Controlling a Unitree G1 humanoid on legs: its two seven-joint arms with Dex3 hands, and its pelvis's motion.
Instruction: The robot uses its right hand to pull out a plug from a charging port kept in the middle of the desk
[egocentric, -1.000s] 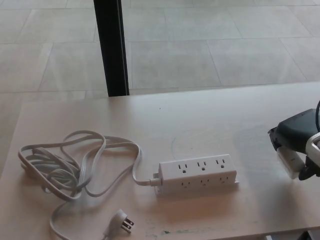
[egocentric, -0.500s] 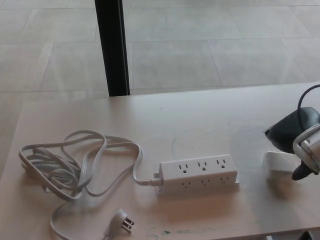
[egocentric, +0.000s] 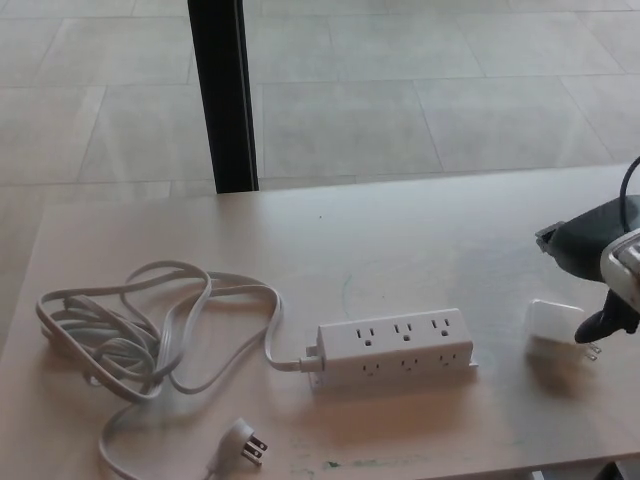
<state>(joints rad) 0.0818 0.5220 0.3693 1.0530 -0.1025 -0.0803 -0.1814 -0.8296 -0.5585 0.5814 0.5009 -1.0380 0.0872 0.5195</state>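
Note:
A white power strip (egocentric: 395, 347) lies in the middle of the desk (egocentric: 420, 235), and none of its visible sockets has a plug in it. To its right a white charger plug (egocentric: 553, 327) lies flat on the desk with its prongs pointing right. My right hand (egocentric: 600, 275) comes in at the right edge, just beside and above the charger. One dark fingertip (egocentric: 598, 323) is next to the prongs, and the hand is open, holding nothing. My left hand does not show.
The strip's own white cord (egocentric: 130, 330) lies coiled on the left of the desk and ends in a flat plug (egocentric: 245, 440) near the front edge. A black pillar (egocentric: 222, 95) stands behind the desk's far edge, on the tiled floor.
A second ago my right hand held the white charger. It has since set it down on the desk, let go and drawn back slightly to the right. The power strip has not moved.

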